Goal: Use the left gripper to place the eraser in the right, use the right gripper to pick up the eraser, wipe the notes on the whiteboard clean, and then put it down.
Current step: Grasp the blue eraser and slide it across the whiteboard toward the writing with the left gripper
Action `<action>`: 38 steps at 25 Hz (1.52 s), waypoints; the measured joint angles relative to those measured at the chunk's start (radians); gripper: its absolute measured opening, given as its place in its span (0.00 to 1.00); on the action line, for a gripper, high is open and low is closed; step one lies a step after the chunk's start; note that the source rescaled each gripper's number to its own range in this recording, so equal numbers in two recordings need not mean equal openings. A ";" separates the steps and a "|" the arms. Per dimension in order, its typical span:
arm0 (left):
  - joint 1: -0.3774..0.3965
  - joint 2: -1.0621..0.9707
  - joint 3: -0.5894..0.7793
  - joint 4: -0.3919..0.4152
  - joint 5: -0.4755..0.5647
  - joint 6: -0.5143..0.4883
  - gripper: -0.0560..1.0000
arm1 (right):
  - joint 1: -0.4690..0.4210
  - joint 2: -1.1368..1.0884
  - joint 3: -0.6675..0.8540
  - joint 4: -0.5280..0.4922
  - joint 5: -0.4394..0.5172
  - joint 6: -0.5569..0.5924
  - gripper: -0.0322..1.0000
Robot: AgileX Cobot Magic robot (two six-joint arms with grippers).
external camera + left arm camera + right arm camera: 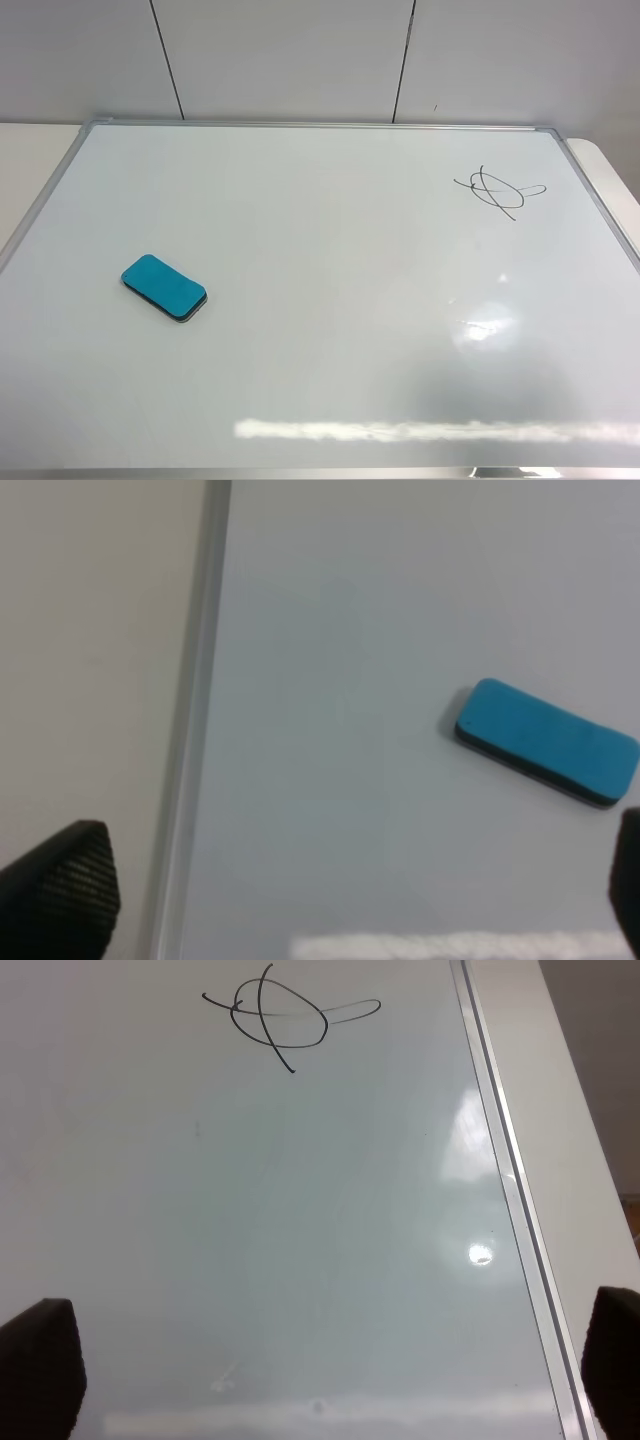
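Note:
The turquoise eraser (164, 287) with a dark base lies flat on the left part of the whiteboard (320, 300). The notes (497, 189), a looped black scribble, are at the board's far right. Neither gripper shows in the exterior high view. In the left wrist view the eraser (546, 742) lies ahead of the left gripper (340, 900), whose fingertips (65, 890) stand wide apart with nothing between them. In the right wrist view the right gripper (320, 1380) is also open and empty above the board, with the notes (280, 1015) well ahead of it.
The board's silver frame (40, 200) runs along the left and right (510, 1200) sides, with a pale table surface (25, 160) beyond it. A white panelled wall (300, 60) stands behind. Light glare sits on the board's near right part (480, 325).

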 joint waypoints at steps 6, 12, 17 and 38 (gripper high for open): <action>0.000 0.000 0.000 0.000 0.000 0.000 1.00 | 0.000 0.000 0.000 0.000 0.000 0.000 1.00; 0.000 0.000 0.000 0.000 0.000 0.000 1.00 | 0.000 0.000 0.000 0.000 0.000 0.000 1.00; 0.000 0.000 0.000 0.000 -0.001 0.000 1.00 | 0.000 0.000 0.000 0.000 0.000 0.000 1.00; 0.000 0.683 -0.140 -0.118 -0.018 0.125 0.84 | 0.000 0.000 0.000 0.000 -0.001 0.000 1.00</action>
